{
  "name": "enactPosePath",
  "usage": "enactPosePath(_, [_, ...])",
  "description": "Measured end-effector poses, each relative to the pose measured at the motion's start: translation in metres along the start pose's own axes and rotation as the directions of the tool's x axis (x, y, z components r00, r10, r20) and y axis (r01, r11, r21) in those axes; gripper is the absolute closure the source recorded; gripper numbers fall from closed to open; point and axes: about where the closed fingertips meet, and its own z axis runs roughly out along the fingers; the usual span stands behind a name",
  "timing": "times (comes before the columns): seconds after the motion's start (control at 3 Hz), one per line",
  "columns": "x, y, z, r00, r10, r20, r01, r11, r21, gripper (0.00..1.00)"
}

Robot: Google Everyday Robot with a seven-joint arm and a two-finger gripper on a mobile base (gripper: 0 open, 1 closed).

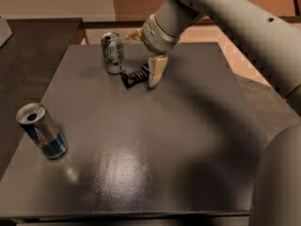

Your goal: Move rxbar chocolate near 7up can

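The rxbar chocolate point(135, 76), a small black bar with white print, lies on the dark table point(160, 140) at the back, just to the right of the 7up can point(113, 53). The silver-white can with green markings stands upright. My gripper point(141, 60) is over the bar and open. One cream finger point(156, 72) points down at the bar's right end. The other finger point(133, 34) shows behind and right of the can. The bar is loose on the table.
A silver-and-blue can with a red logo point(43, 132) stands upright near the table's front left. A darker counter point(28, 46) adjoins the table at the left. My arm point(225, 18) reaches in from the upper right.
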Motion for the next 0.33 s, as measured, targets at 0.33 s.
enactPosePath(0.33, [0.0000, 0.0000, 0.0001, 1.000, 0.000, 0.000, 0.000, 1.0000, 0.000, 0.00])
